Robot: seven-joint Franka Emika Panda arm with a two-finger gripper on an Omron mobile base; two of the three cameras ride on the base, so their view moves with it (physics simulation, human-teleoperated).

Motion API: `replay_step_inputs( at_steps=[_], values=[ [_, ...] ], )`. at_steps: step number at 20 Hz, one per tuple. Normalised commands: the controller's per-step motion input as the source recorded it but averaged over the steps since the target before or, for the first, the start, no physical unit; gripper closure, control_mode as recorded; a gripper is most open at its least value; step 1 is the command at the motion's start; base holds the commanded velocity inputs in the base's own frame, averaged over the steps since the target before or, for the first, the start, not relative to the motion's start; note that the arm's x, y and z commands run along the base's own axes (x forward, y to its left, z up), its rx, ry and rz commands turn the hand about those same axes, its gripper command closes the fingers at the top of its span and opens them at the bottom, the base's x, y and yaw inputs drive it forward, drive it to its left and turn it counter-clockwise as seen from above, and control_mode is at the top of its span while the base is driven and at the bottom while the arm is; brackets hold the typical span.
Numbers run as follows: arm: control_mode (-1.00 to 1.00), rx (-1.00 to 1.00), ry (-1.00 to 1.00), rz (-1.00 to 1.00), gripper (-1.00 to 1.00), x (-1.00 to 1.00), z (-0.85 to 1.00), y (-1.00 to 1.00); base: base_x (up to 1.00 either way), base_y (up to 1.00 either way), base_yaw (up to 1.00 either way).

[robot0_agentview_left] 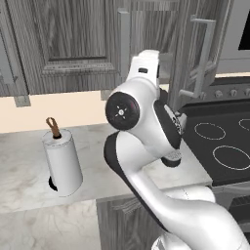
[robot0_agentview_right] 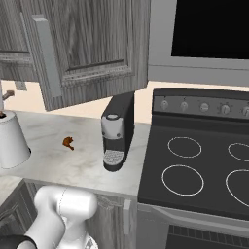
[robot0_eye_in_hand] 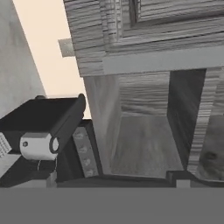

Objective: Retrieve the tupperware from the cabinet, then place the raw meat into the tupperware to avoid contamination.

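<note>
The raw meat (robot0_agentview_right: 68,142), a tiny brown-orange drumstick, lies on the marble counter (robot0_agentview_right: 58,165) between the paper-towel roll and the coffee machine. The grey wood-grain cabinet (robot0_agentview_left: 73,44) hangs above the counter, and one door (robot0_agentview_right: 87,48) stands swung open, bar handle (robot0_agentview_right: 46,53) outward. My arm reaches up to the cabinet's open front, and the white wrist (robot0_agentview_left: 145,63) hides the fingers. In the hand view my gripper (robot0_eye_in_hand: 127,179) is open and empty, facing the cabinet's bare grey inside (robot0_eye_in_hand: 144,144). The tupperware is out of view.
A white paper-towel roll (robot0_agentview_left: 62,163) on a brown looped holder stands at the counter's left. A black and silver coffee machine (robot0_agentview_right: 116,131) sits beside the black stove (robot0_agentview_right: 194,170). A dark microwave (robot0_agentview_right: 209,29) hangs over the stove. The open door's handle (robot0_agentview_left: 205,53) juts out beside my wrist.
</note>
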Motion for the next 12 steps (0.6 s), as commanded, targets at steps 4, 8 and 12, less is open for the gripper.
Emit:
replay_step_inputs(
  at_steps=[4, 8, 12],
  values=[
    [-1.0, -0.08, 0.0, -0.06, -1.0, 0.36, -0.08, -0.3, 0.0, 0.0, 0.0],
    [-1.0, -0.05, 0.0, -0.02, -1.0, 0.34, -0.06, -0.33, 0.0, 0.0, 0.0],
    [-1.0, -0.03, 0.0, 0.0, -1.0, 0.29, -0.02, -0.33, 0.0, 0.0, 0.0]
  ],
)
